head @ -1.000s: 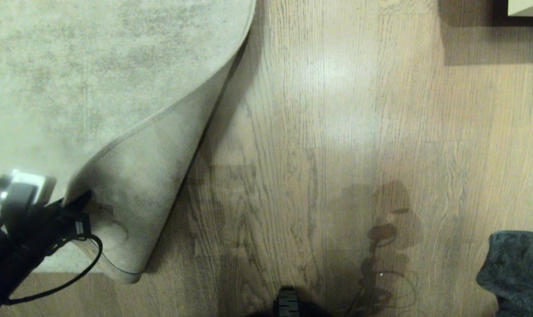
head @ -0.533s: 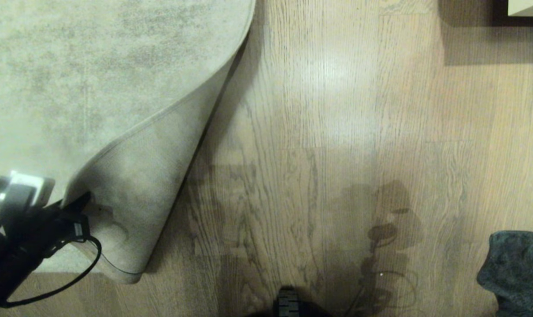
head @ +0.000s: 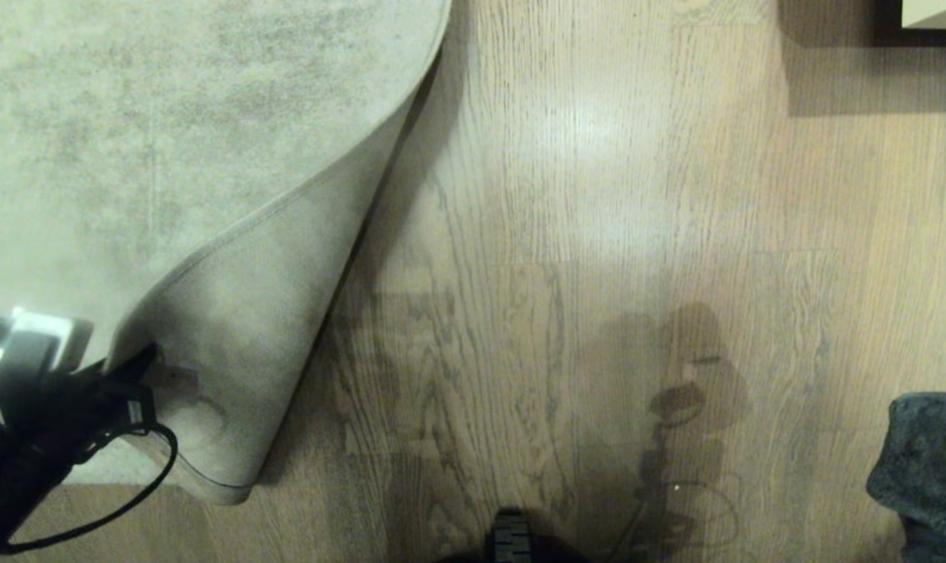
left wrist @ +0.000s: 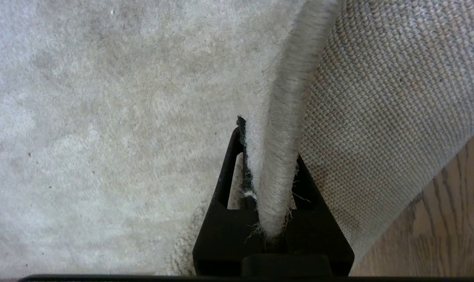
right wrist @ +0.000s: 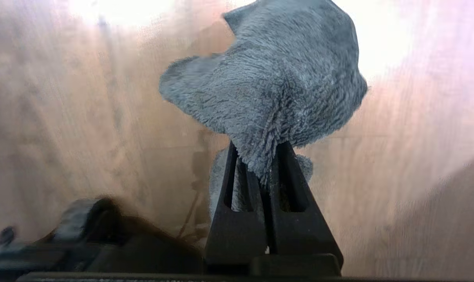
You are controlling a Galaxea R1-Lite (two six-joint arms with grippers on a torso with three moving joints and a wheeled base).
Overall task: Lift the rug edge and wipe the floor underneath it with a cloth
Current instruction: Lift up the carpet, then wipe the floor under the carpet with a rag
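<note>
Cloth hangs at the lower right frame edge. Right gripper jaws clamped on its fuzzy grey pile. Left gripper, lower left, jaws pinch the rug bound edge; woven tan backing folded over. Wood-grain floor lies open mid-frame.
</note>
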